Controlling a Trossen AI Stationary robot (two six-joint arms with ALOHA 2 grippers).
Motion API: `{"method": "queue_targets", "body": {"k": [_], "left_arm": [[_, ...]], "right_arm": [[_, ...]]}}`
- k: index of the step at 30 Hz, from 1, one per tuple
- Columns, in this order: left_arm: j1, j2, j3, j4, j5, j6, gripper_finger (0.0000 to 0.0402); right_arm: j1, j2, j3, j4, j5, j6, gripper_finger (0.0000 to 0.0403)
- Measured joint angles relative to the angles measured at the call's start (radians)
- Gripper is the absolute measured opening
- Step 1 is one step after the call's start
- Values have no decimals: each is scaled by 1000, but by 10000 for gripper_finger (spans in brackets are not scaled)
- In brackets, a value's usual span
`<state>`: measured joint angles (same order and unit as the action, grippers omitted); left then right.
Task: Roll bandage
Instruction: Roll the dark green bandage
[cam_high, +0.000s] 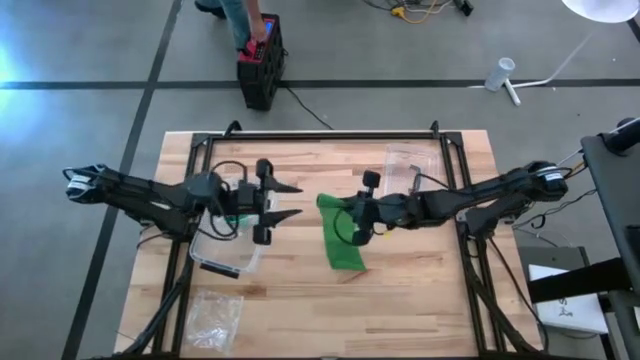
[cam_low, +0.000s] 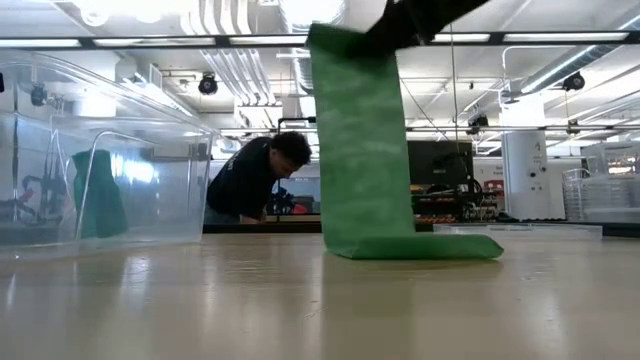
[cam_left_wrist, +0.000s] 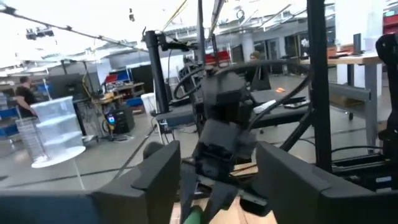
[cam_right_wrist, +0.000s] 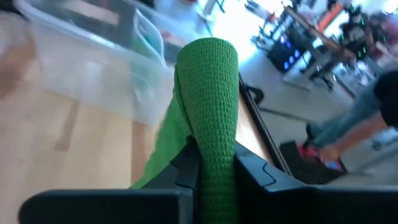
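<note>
Green bandage (cam_right_wrist: 208, 93), no legible writing

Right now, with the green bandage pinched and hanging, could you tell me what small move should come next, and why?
Probably bring the open left pincer across to the bandage. The right pincer is shut on its upper end, the strip hangs loose to the table, and the left one holds nothing.

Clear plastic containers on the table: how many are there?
2, perhaps more hidden. One clear bin sits under the left gripper. A second clear container lies beside the right arm. A crumpled plastic bag near the table's front corner isn't counted.
</note>
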<state>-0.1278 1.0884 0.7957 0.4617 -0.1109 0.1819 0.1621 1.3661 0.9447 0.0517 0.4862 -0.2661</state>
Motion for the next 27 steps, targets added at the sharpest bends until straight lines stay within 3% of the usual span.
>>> {"method": "queue_targets", "body": {"k": [5,11,17,22,27], "left_arm": [[26,103,138,-189,1,-13,237],[71,183,260,-400,-18,46,251],[111,176,256,-428,5,123,235],[168,190,242,-421,120,124,215],[223,232,238,-405,165,124,198]], "right_arm": [[23,-36,8,-11,-21,-71,44],[21,-62,45,-146,-16,-101,50],[21,-92,49,-181,-15,-140,46],[21,-103,49,-163,-15,-199,49],[17,-104,49,-156,-14,-237,47]]}}
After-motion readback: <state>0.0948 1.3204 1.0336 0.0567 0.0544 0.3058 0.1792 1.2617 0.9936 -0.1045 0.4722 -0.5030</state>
